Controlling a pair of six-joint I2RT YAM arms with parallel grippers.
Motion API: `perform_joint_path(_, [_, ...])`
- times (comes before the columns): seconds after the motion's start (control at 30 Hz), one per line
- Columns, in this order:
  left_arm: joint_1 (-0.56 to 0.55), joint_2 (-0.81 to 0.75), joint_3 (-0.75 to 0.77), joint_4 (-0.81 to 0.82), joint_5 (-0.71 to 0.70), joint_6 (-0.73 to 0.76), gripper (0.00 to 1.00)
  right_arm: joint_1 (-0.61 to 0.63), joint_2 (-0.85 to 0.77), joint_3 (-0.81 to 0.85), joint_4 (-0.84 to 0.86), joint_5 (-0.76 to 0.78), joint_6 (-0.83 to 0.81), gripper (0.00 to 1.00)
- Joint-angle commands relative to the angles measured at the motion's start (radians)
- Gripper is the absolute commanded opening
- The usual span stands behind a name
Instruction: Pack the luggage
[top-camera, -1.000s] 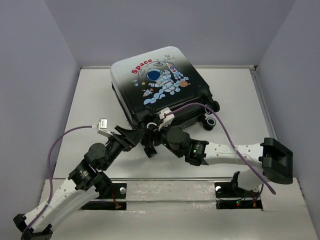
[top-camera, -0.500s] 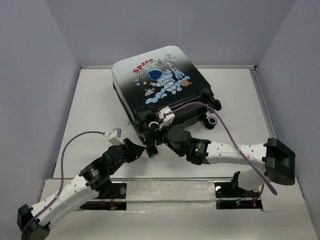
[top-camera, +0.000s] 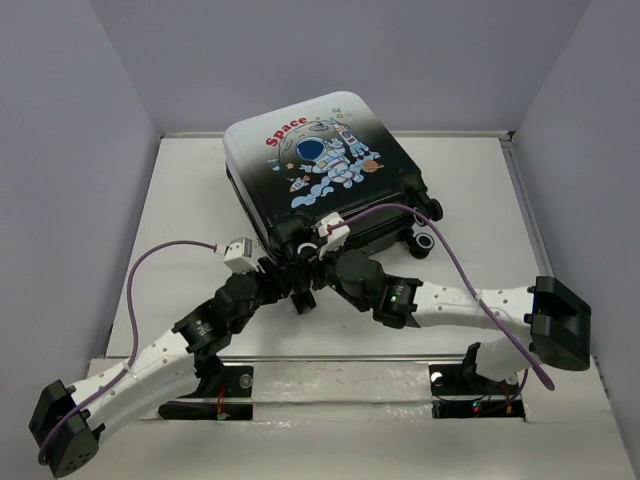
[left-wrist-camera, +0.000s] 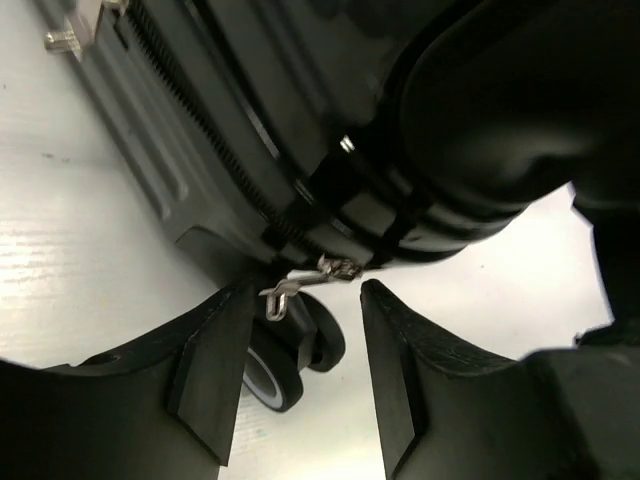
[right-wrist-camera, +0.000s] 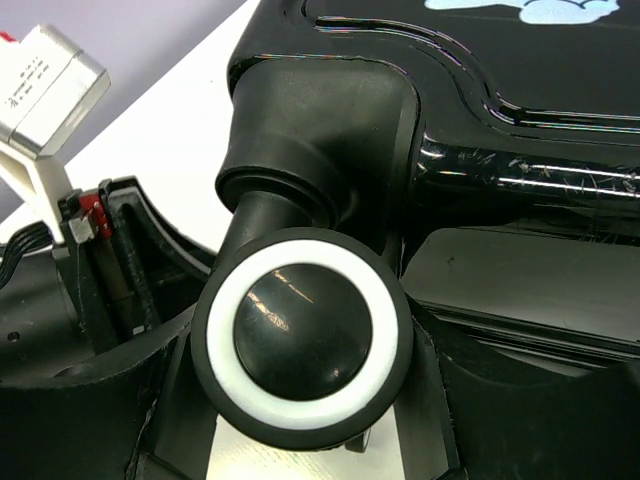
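The luggage (top-camera: 320, 160) lies shut on the table, astronaut and red "Space" print facing up. My left gripper (top-camera: 283, 281) is at its near-left corner. In the left wrist view its jaws (left-wrist-camera: 308, 300) are open, with a small metal zipper pull (left-wrist-camera: 300, 283) hanging between the fingertips, just under the zipper track of the luggage (left-wrist-camera: 200, 130). A caster wheel (left-wrist-camera: 285, 365) sits behind it. My right gripper (top-camera: 308, 270) is at the same corner. In the right wrist view its fingers (right-wrist-camera: 305, 390) straddle the white-ringed caster wheel (right-wrist-camera: 300, 340) and appear closed on it.
Two more casters (top-camera: 422, 243) stick out at the luggage's near-right corner. The left arm's wrist camera (right-wrist-camera: 50, 70) is close to the right gripper. Purple cables loop over both arms. Grey walls enclose the table (top-camera: 180, 200) on three sides.
My left arm has moved down, bringing its open jaws to the zipper pull at the luggage corner. The right arm has stayed at the caster wheel.
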Motion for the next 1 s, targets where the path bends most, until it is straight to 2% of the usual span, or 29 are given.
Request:
perform_joint_path(0.0, [-0.006, 0.041, 0.071, 0.145, -0.1, 0.075, 0.56, -0.023, -0.021, 0.056, 0.096, 0.042, 0.032, 0.07])
perform_joint_path(0.17, [-0.009, 0.105, 0.104, 0.185, -0.141, 0.101, 0.51, -0.023, -0.008, 0.036, 0.139, -0.018, 0.04, 0.07])
perform_joint_path(0.23, [-0.007, 0.128, 0.116, 0.185, -0.16, 0.11, 0.45, -0.023, -0.005, 0.027, 0.157, -0.038, 0.043, 0.07])
perform_joint_path(0.3, [-0.007, 0.149, 0.137, 0.168, -0.225, 0.115, 0.22, -0.023, -0.008, 0.004, 0.176, -0.056, 0.054, 0.07])
perform_joint_path(0.33, [-0.007, 0.153, 0.145, 0.155, -0.226, 0.115, 0.22, -0.023, -0.013, 0.004, 0.176, -0.056, 0.057, 0.07])
perform_joint_path(0.37, [-0.007, 0.153, 0.153, 0.139, -0.27, 0.115, 0.07, -0.023, -0.016, -0.013, 0.176, -0.055, 0.058, 0.07])
perform_joint_path(0.63, [-0.006, 0.099, 0.18, -0.111, -0.451, 0.052, 0.06, -0.023, -0.165, -0.136, 0.096, 0.023, 0.077, 0.07])
perform_joint_path(0.87, [0.083, 0.074, 0.142, -0.171, -0.46, 0.019, 0.06, -0.023, -0.34, -0.216, -0.039, 0.031, 0.078, 0.07])
perform_joint_path(0.97, [0.167, 0.082, 0.137, -0.098, -0.385, 0.056, 0.06, -0.023, -0.404, -0.246, -0.083, 0.008, 0.08, 0.07])
